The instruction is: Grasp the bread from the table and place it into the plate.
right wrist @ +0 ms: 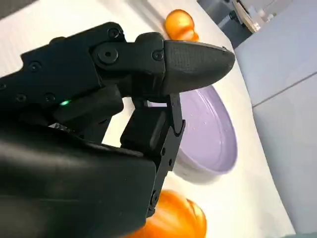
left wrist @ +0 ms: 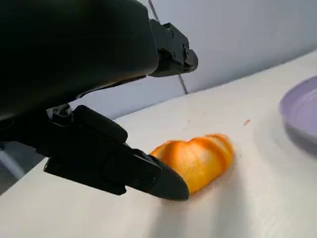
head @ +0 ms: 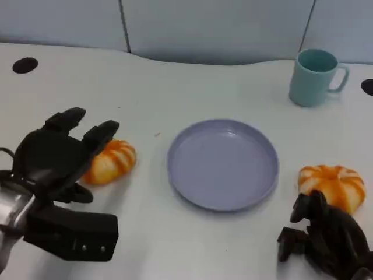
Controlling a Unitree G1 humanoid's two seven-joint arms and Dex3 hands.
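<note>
In the head view the plate [head: 222, 163] holds nothing, so the placing is not yet done, and neither bread is lifted. The left hand [head: 55, 156] hovers with fingers spread and nothing in them; the left bread [head: 111, 161] lies on the table [head: 175, 87] just past its fingertips, between the hand and the plate. The right hand [head: 323, 236] sits with fingers curled in, holding nothing, and the right bread [head: 333, 185] lies just ahead of it. A mug [head: 315, 76] stands well beyond the right hand. In the left wrist view a fingertip [left wrist: 166, 182] is right at the bread [left wrist: 197, 159], whether touching I cannot tell, with the plate [left wrist: 302, 106] further on. In the right wrist view the hand [right wrist: 143, 99] grips nothing; a bread [right wrist: 173, 218] lies beneath it, the plate [right wrist: 208, 134] beyond. Judging by this, grasp, carry and release all remain.
</note>
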